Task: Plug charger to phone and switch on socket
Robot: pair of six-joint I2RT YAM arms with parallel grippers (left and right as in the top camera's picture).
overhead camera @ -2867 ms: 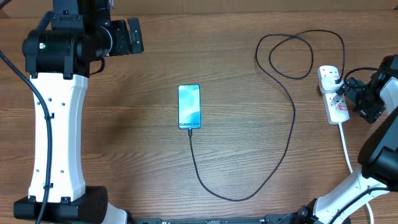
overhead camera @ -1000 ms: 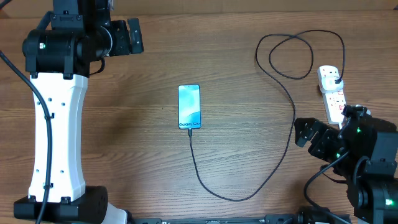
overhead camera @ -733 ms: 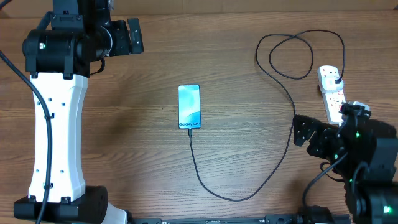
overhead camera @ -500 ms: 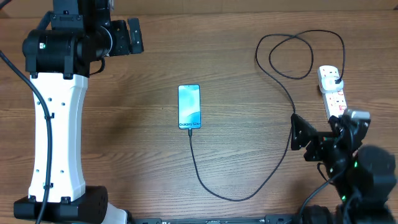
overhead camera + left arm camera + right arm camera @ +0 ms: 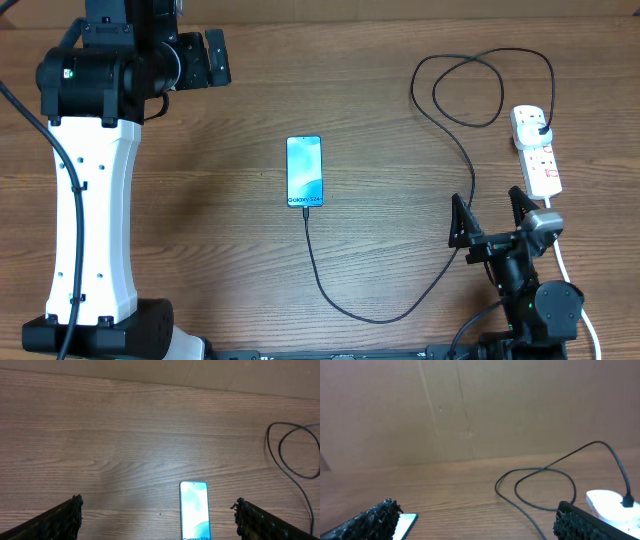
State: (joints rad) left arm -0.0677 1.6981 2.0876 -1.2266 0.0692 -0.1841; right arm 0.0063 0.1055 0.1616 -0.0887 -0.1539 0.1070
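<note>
The phone (image 5: 305,171) lies screen up at the table's middle, its light-blue screen lit. The charger cable (image 5: 470,195) runs from the phone's bottom edge, curves right, loops at the back and ends in a black plug (image 5: 541,127) seated in the white power strip (image 5: 536,152) at the far right. My right gripper (image 5: 492,222) is open and empty, near the front right, just below the strip. My left gripper (image 5: 203,58) is open and empty at the back left. The phone also shows in the left wrist view (image 5: 194,509) and the right wrist view (image 5: 406,523).
The strip's thick white cord (image 5: 562,262) trails toward the front right edge beside my right arm. The left arm's white base (image 5: 88,220) stands along the left side. A brown cardboard wall (image 5: 470,405) stands behind the table.
My right arm has pulled back from the power strip toward the front edge and turned to face the back of the table. The left arm, phone and cable have not moved.
</note>
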